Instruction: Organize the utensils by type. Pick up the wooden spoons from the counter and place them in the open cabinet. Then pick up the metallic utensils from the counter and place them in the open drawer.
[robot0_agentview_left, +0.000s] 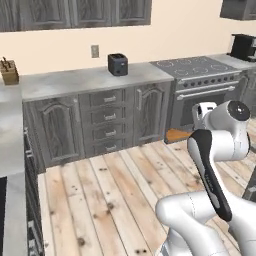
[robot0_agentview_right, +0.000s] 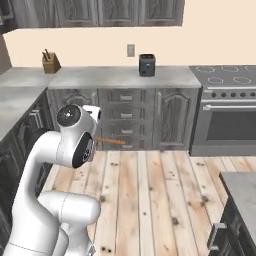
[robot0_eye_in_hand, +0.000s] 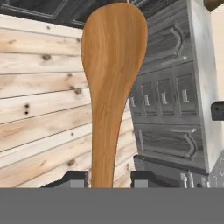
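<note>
My gripper (robot0_eye_in_hand: 107, 178) is shut on the handle of an orange-brown wooden spoon (robot0_eye_in_hand: 111, 78), whose oval bowl points away from the hand. From the left base view the spoon (robot0_agentview_left: 177, 135) pokes out to the left behind my forearm, over the wooden floor. The right base view has it (robot0_agentview_right: 110, 141) sticking out to the right of my elbow. The counter (robot0_agentview_left: 75, 81) (robot0_agentview_right: 100, 76) runs along the back wall, well apart from the hand. The metallic utensils, the open cabinet and the open drawer are out of view.
A black toaster (robot0_agentview_left: 117, 64) (robot0_agentview_right: 146, 65) and a knife block (robot0_agentview_left: 9, 71) (robot0_agentview_right: 50, 62) stand on the back counter. A stove (robot0_agentview_left: 200, 67) (robot0_agentview_right: 225, 75) is to the right, a coffee machine (robot0_agentview_left: 242, 47) beyond it. Plank floor (robot0_agentview_left: 110, 190) lies open ahead.
</note>
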